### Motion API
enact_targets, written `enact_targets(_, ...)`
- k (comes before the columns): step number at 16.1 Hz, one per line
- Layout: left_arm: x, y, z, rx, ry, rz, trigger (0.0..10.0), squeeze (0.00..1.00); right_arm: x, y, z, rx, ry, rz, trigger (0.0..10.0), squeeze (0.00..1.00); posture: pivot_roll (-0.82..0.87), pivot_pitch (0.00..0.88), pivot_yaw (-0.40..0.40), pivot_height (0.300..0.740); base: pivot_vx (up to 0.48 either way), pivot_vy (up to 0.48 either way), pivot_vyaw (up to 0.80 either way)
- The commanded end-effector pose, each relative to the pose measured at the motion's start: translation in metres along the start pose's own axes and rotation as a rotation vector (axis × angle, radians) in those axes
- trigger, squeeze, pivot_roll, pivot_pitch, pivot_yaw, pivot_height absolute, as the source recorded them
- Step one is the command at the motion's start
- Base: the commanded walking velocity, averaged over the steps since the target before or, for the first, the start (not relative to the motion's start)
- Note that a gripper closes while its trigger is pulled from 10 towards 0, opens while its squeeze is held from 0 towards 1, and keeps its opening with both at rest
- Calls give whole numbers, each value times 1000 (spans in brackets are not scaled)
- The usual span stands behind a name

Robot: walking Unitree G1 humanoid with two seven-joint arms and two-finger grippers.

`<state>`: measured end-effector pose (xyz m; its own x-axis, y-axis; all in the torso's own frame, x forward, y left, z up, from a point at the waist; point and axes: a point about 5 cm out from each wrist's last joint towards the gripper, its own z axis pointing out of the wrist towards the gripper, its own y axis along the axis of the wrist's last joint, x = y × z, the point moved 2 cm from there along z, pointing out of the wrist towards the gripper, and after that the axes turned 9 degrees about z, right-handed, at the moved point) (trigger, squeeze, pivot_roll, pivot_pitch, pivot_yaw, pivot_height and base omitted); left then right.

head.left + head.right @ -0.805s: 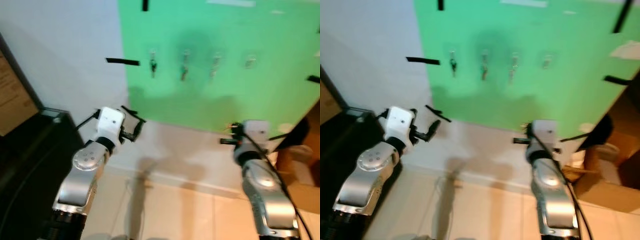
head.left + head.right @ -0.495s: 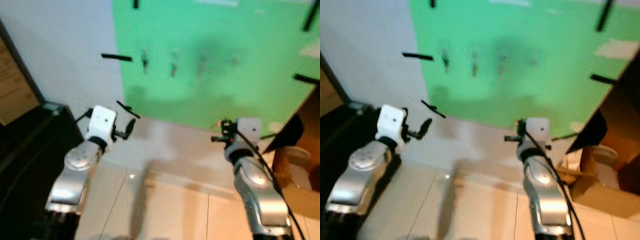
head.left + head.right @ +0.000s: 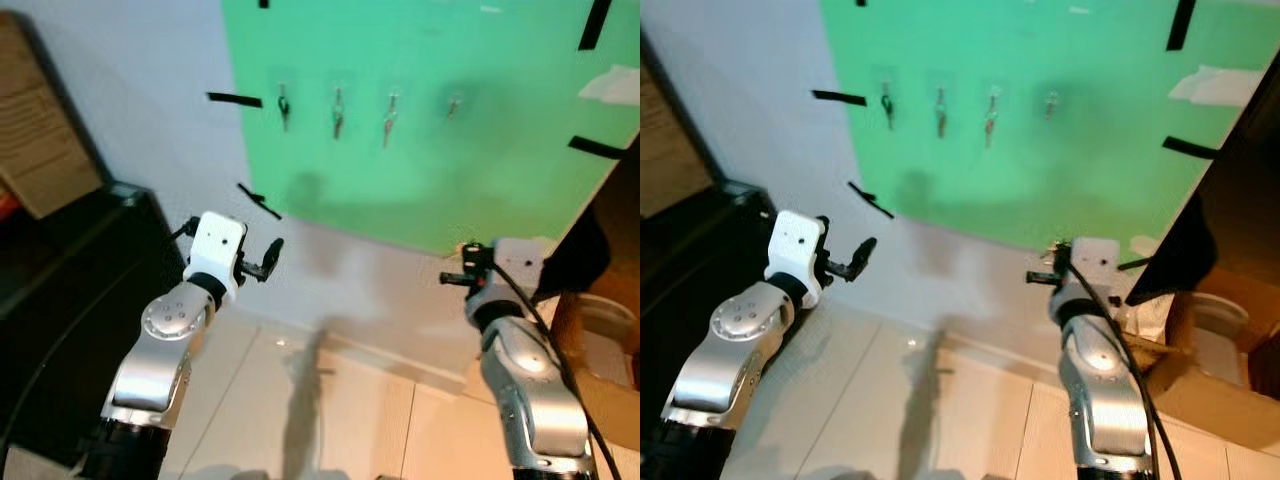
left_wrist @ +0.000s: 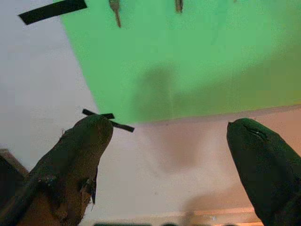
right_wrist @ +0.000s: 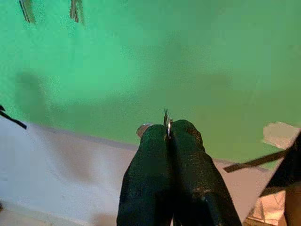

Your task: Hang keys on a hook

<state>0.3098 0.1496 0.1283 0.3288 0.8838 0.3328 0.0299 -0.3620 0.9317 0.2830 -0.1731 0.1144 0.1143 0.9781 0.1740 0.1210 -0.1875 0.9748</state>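
Note:
A green board (image 3: 430, 150) on the wall carries a row of small hooks. Keys (image 3: 337, 108) hang from the three left ones, and the rightmost hook (image 3: 453, 103) looks bare. My right gripper (image 3: 455, 278) is held up below that hook, a good way short of the board. In the right wrist view the right gripper (image 5: 168, 132) is shut on a thin metal key ring (image 5: 166, 121) that pokes out between the tips. My left gripper (image 3: 264, 258) is raised at the left, open and holding nothing, its fingers (image 4: 84, 146) spread wide.
A black cabinet (image 3: 60, 300) stands close on my left with a cardboard box (image 3: 40, 150) above it. Cardboard boxes (image 3: 600, 340) and a dark panel (image 3: 1240, 200) crowd the right. Black tape strips (image 3: 235, 99) mark the wall. Pale tiles (image 3: 330, 420) lie below.
The whole view has shifted and sharpened as the camera moved. Both arms keep the same raised pose, and the right gripper stays shut on the key ring.

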Motion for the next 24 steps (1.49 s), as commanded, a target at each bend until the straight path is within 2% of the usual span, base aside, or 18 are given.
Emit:
enact_targets(1,4,4,0,-14,11,5,10000,0,3,6,1,-27,13,22,10000,0,-41,0,-2,740,0,0,0)
enact_targets(19,7,9,5,-38,-1,9,10000,0,7,10,6,-51,27,28,10000,0,-32,0,-1,740,318,0,0)
enact_targets(22,6,9,5,-41,-3,13,10000,0,10,11,7,-51,53,21,10000,0,-25,0,-9,740,321,0,0)
enact_targets(24,6,9,4,-41,-2,17,10000,0,19,12,6,-38,122,-15,10000,0,-25,0,-9,740,313,0,384)
